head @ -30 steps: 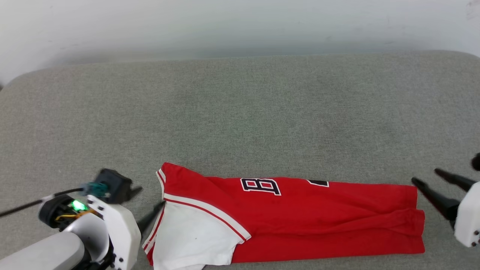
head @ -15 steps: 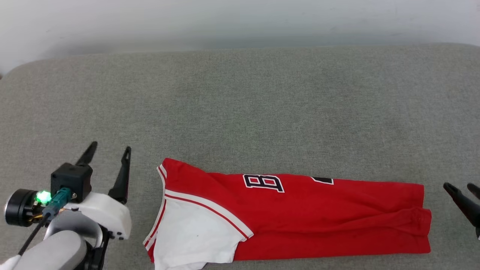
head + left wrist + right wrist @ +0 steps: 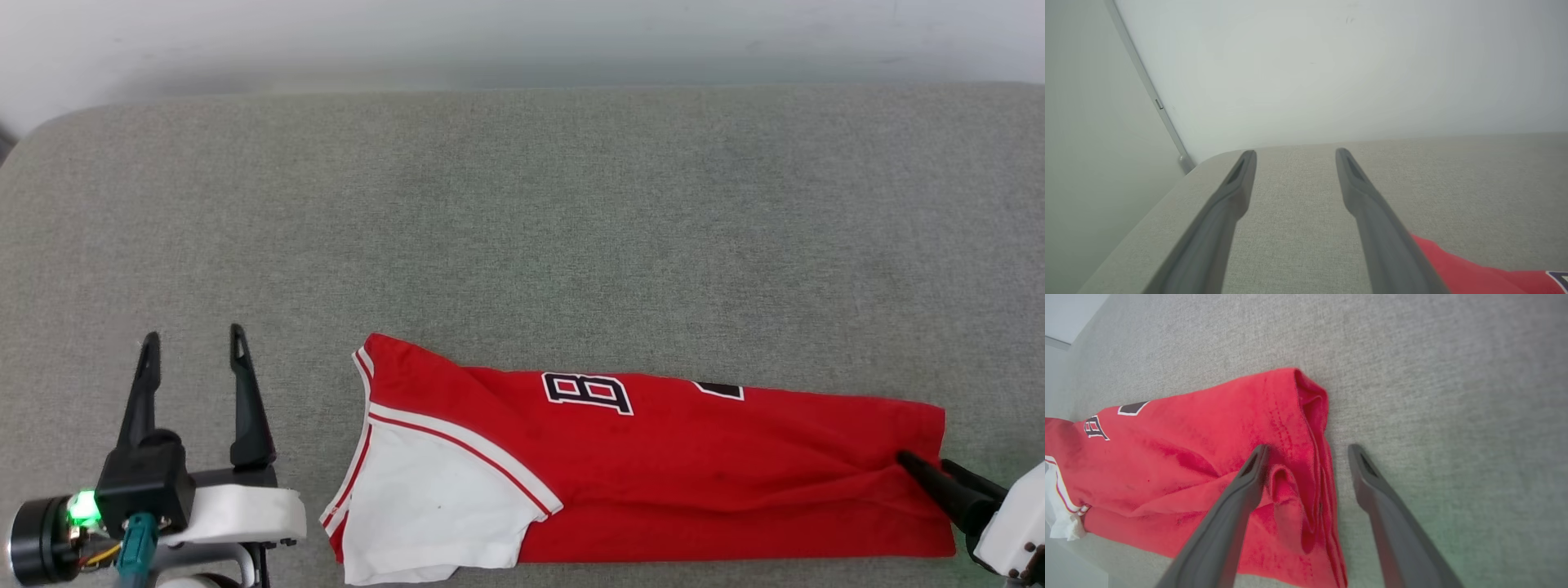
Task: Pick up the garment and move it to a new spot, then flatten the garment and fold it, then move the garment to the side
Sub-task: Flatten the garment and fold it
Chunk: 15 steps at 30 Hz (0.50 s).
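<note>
The garment, a red jersey with a white sleeve and black lettering, lies folded into a long strip across the near part of the grey cushion. My left gripper stands open to the left of the sleeve, apart from it, fingers pointing away. In the left wrist view the left gripper is open over bare fabric, with a red corner of the garment at lower right. My right gripper is open at the strip's right end. The right gripper straddles the bunched hem of the garment, one finger over the cloth, the other over the cushion.
The grey upholstered surface stretches wide beyond the garment. A white wall runs along its far edge. The surface's rounded left corner lies ahead of the left gripper.
The left gripper has drawn back from the sleeve edge and turned to point away. The right gripper has come in over the hem's right end. The head view has shifted slightly.
</note>
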{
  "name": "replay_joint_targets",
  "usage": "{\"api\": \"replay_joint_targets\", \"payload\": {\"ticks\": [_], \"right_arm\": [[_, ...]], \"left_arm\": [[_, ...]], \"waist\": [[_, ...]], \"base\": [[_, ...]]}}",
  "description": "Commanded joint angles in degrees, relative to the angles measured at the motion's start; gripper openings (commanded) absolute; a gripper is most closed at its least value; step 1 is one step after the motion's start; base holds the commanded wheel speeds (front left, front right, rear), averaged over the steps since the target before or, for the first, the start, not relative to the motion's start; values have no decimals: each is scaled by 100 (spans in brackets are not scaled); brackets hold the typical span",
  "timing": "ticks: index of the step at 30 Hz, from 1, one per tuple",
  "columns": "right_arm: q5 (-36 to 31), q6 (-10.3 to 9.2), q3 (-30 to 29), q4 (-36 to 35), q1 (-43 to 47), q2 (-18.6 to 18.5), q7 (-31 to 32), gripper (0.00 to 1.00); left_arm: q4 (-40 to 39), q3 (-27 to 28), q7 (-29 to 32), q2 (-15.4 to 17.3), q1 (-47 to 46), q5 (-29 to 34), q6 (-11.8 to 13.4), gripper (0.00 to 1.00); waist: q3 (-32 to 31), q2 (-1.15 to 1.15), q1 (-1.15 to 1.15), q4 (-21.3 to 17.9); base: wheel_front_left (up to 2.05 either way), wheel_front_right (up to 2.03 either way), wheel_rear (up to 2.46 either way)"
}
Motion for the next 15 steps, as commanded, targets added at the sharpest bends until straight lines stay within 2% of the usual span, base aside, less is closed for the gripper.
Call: {"api": "replay_joint_targets", "payload": {"ticks": [1, 2, 3, 6, 8, 9, 15], "right_arm": [[77, -2, 114, 69, 7, 99, 105, 100], [90, -2, 187, 85, 19, 113, 161, 100], [90, -2, 187, 85, 19, 113, 161, 100], [162, -2, 366, 156, 7, 176, 264, 100], [208, -2, 592, 230, -52, 271, 408, 100], [208, -2, 592, 230, -52, 271, 408, 100], [369, 7, 963, 288, -94, 473, 721, 100]], "left_arm": [[-61, 280, -25, -264, 254, 413, -51, 100], [-77, 395, -24, -410, 370, 575, -107, 100], [-77, 395, -24, -410, 370, 575, -107, 100], [-122, 638, -20, -716, 585, 1184, -268, 100], [-136, 805, -20, -1104, 738, 1562, -358, 100], [-136, 805, -20, -1104, 738, 1562, -358, 100], [-184, 1129, -20, -1660, 935, 2152, -509, 100]], "waist": [[17, 0, 0, 19], [22, 0, 0, 31], [22, 0, 0, 31], [25, 0, 0, 62], [26, 0, 0, 90], [26, 0, 0, 90], [-19, 0, 0, 149]], "base": [[0, 0, 0], [0, 0, 0], [0, 0, 0], [0, 0, 0], [0, 0, 0], [0, 0, 0], [0, 0, 0]]}}
